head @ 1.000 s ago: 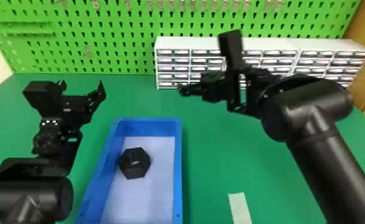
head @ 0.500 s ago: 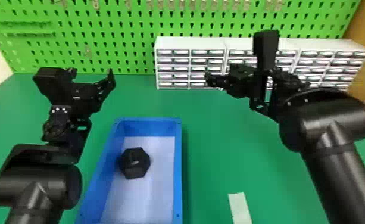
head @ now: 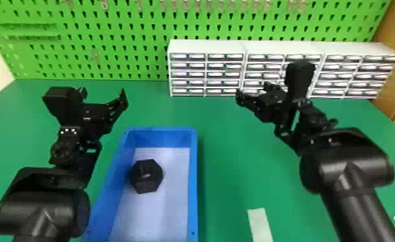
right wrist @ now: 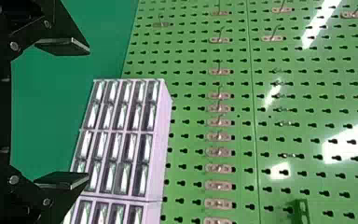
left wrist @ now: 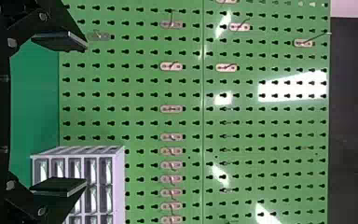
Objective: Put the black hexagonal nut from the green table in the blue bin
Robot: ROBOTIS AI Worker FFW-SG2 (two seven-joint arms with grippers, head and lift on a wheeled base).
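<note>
From where I stand, the job looks done. The black hexagonal nut [head: 146, 176] sits on the floor of the blue bin [head: 193, 180], close to the wall on the robot's left. I can't tell if it touches that wall. The left gripper [left wrist: 86, 114] has its two flat fingers wide apart, with nothing held in them. The right gripper [right wrist: 88, 114] is just the same, spread wide and holding nothing. Both are up over the green table [head: 225, 144], well away from the nut. I think all that is left is to rest the arms, and no one needs to pick the nut up again.

The nut is fat and dark, with six sides and a small shiny spot on it. It could be plastic or metal; I can't say which. The bin is a long box with smooth blue walls and a pale floor, and it looks like hard plastic. The table is flat, smooth and plain. A thin white strip [head: 259, 223] lies on it. At the back, the green board [head: 109, 48] is full of little holes, and boxy white drawers [head: 206, 46] stand in neat rows before it.
</note>
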